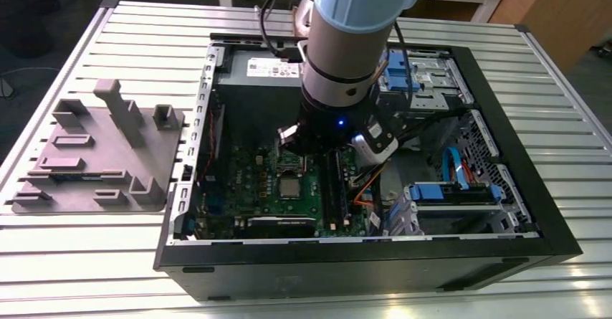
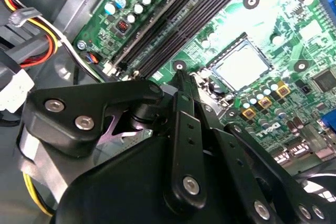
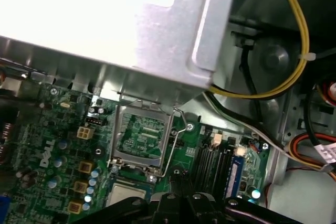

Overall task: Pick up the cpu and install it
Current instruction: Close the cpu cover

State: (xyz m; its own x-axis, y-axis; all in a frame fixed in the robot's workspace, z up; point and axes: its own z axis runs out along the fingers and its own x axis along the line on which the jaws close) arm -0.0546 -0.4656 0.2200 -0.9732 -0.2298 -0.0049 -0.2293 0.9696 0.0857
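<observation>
The cpu [image 1: 289,188], a small pale silver square, lies flat in the socket of the green board [image 1: 251,183] inside the open computer case. It shows in both wrist views [image 2: 242,69] [image 3: 125,193]. The silvery socket frame [image 3: 139,139] stands swung open beside it, its wire lever [image 3: 173,145] raised. My gripper [image 1: 308,160] hangs just above the board next to the socket, shut with nothing held. Its black linkages converge to a tip [image 2: 179,73] close to the chip's corner, also seen in the first wrist view [image 3: 176,182].
A big grey metal box [image 3: 105,19] borders the socket. Black memory slots [image 2: 173,24] run alongside. Yellow and red cables [image 3: 296,51] loop by the case wall. Blue drive brackets [image 1: 459,190] sit at the exterior view's right. A grey tray [image 1: 96,154] rests outside the case.
</observation>
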